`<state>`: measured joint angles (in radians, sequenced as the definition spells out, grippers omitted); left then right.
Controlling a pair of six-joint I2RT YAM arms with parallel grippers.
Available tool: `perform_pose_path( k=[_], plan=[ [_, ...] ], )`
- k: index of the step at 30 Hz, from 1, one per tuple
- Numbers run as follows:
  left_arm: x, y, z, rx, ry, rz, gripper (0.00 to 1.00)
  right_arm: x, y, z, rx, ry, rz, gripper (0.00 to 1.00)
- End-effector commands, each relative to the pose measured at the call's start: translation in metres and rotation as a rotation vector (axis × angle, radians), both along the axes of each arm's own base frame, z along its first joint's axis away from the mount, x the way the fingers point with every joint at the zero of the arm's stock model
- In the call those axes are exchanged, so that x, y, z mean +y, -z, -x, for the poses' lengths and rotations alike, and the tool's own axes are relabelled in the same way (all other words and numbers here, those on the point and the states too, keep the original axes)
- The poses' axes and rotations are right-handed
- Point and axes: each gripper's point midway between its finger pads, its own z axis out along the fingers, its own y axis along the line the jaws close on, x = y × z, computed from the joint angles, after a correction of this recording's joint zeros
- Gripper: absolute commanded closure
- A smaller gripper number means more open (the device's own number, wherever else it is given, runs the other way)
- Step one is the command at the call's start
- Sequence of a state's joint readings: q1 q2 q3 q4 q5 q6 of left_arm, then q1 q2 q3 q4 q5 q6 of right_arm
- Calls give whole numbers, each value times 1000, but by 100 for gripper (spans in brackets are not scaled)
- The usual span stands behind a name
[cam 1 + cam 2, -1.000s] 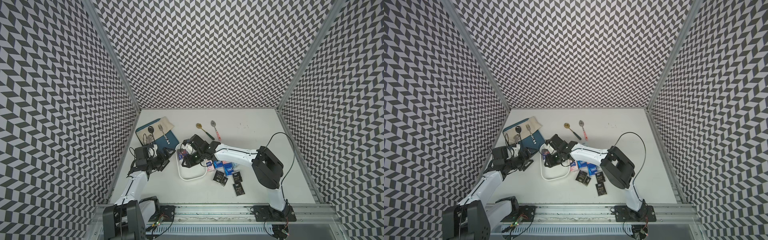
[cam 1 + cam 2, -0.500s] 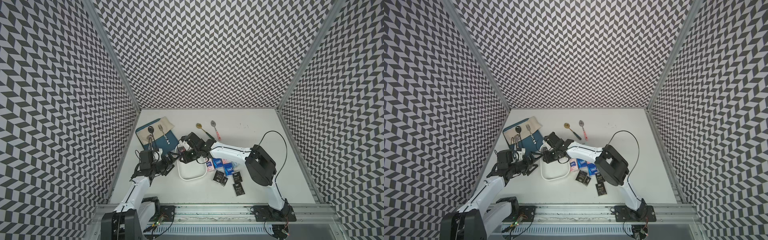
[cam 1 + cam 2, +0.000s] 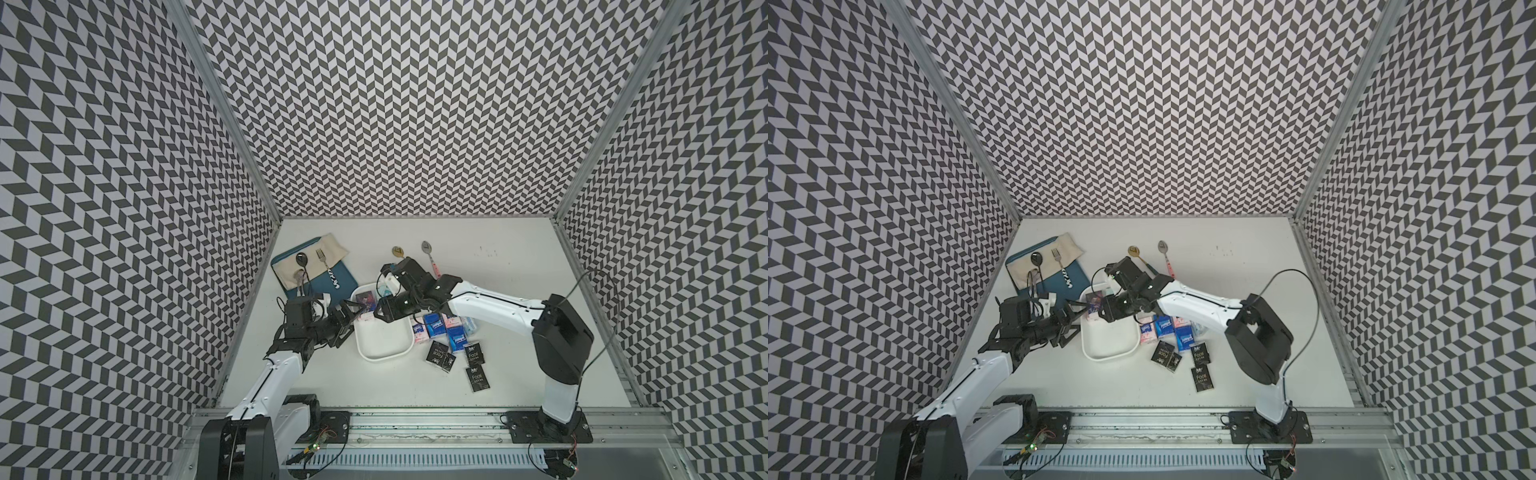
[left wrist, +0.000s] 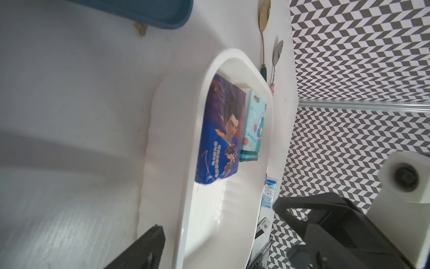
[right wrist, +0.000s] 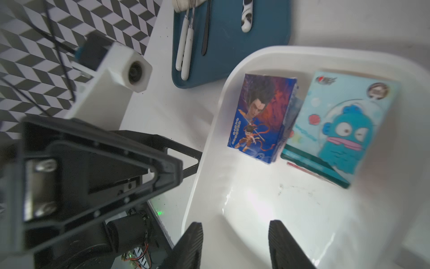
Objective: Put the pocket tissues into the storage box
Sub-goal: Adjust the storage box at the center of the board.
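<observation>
Clearly, two pocket tissues (image 5: 258, 118) (blue, teal) show inside storage box (image 5: 209, 139).

I log my left arm (image 3: 270, 374) and right arm (image 3: 490, 305): white shells, black joints; right gripper (image 5: 235, 223) black, ribbed; cable (image 3: 1287, 270) black, looped.

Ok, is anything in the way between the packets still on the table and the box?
Nothing visible. The loose packets lie right beside the box, with only its low wall to lift over. Its near half is bare; two packets sit at the far end. The open, empty right gripper hangs over the box.
</observation>
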<state>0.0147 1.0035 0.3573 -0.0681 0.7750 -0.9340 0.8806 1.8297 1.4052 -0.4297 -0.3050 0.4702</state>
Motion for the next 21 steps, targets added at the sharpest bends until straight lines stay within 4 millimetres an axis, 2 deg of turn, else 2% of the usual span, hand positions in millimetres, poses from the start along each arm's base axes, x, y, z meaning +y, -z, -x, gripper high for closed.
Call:
perform_pose_path(
  k=[1, 8, 12, 17, 21],
  plan=[
    [-8, -9, -7, -34, 11, 23, 0, -45, -4, -17, -47, 87, 56, 45],
    [-27, -13, -11, -37, 44, 44, 0, -149, 17, -39, -74, 270, 263, 35],
    [-36, -17, -15, -47, 62, 31, 0, -196, 31, -43, -83, 342, 370, 31],
    [-32, -18, -18, -56, 53, 1, 0, -233, 48, -46, -77, 396, 462, 26],
    [-25, -17, -22, -63, 43, -36, 0, -249, 61, -49, -54, 415, 502, 26]
  ],
)
